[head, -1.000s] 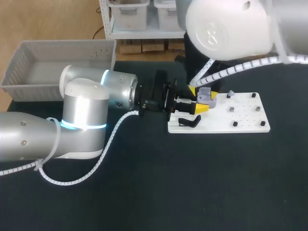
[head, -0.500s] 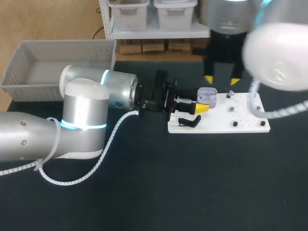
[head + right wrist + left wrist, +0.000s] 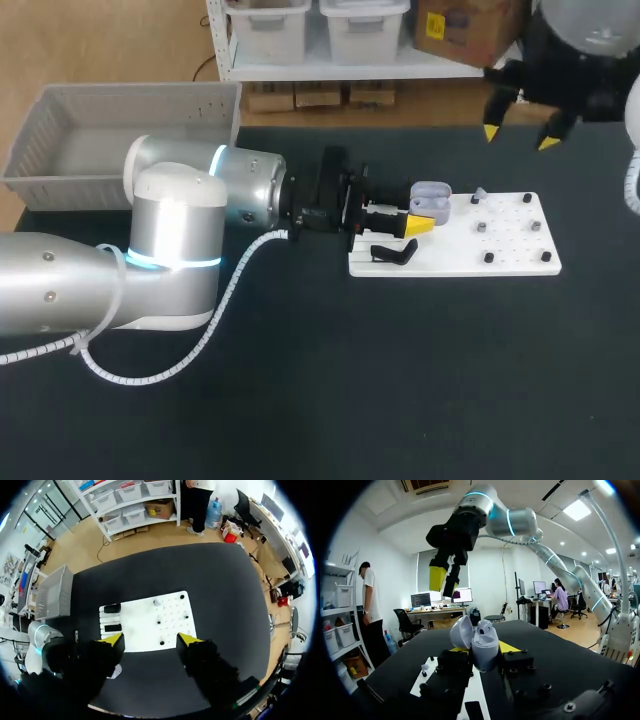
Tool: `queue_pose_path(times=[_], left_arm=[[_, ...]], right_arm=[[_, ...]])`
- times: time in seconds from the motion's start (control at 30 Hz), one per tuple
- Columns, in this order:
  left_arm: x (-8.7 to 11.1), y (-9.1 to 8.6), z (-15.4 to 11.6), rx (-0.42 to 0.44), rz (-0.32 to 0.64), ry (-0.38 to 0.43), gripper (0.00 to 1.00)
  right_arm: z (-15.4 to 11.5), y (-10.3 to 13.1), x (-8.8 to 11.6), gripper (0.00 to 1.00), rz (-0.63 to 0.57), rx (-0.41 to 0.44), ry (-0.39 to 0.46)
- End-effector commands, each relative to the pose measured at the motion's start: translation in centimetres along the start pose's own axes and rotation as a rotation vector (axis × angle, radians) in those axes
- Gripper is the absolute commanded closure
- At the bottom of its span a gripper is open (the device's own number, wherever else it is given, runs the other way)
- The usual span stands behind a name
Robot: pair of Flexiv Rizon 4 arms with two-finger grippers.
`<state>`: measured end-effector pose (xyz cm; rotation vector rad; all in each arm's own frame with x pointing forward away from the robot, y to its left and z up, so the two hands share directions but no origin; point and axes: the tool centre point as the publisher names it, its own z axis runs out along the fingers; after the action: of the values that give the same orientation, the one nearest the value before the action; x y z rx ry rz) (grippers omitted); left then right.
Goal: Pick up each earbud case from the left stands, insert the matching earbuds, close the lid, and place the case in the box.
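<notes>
Earbud case (image 3: pixel 430 199): lid open, clamped in left pincer (image 3: pixel 418 215). Right pincer (image 3: pixel 519 138), fingers apart, now withdrawn well above it; picking up the second earbud likely next.

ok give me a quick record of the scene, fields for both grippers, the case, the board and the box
left gripper: shut on case, at the board's left end
right gripper: open, empty, high over the table's far right
case: lilac, lid open, earbud seated inside
board: white, black L-shaped piece at its near left corner
box: grey, far left, no case seen in it
</notes>
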<state>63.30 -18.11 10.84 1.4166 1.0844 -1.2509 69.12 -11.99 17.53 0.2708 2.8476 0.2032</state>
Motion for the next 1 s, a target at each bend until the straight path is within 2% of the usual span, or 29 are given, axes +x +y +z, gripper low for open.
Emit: queue_pose_path(times=[0.03,0.1,0.17,0.3,0.37,0.63,0.93,1.0], left_arm=[[0.1,-0.2,0.0,-0.006,0.003,-0.002,1.00],[0.1,-0.2,0.0,-0.006,0.003,-0.002,1.00],[0.1,-0.2,0.0,-0.006,0.003,-0.002,1.00],[0.1,-0.2,0.0,-0.006,0.003,-0.002,1.00],[0.1,-0.2,0.0,-0.006,0.003,-0.002,1.00],[0.1,-0.2,0.0,-0.006,0.003,-0.002,1.00],[0.1,-0.2,0.0,-0.006,0.003,-0.002,1.00],[0.1,-0.2,0.0,-0.006,0.003,-0.002,1.00]], right_arm=[[3.5,-0.3,-1.7,0.24,-0.009,-0.025,0.049],[4.7,-0.7,-2.0,0.31,-0.012,-0.021,0.067],[5.7,-0.7,-1.9,0.31,-0.017,-0.018,0.077],[7.6,-0.4,-1.7,0.37,-0.048,0.000,0.087],[8.6,-0.1,-1.5,0.35,-0.061,0.013,0.114],[12.0,-0.3,-0.5,0.40,-0.047,-0.006,0.156],[14.6,-0.7,-0.9,0.42,-0.046,-0.016,0.185],[15.1,-0.8,-1.1,0.47,-0.052,-0.016,0.188]])
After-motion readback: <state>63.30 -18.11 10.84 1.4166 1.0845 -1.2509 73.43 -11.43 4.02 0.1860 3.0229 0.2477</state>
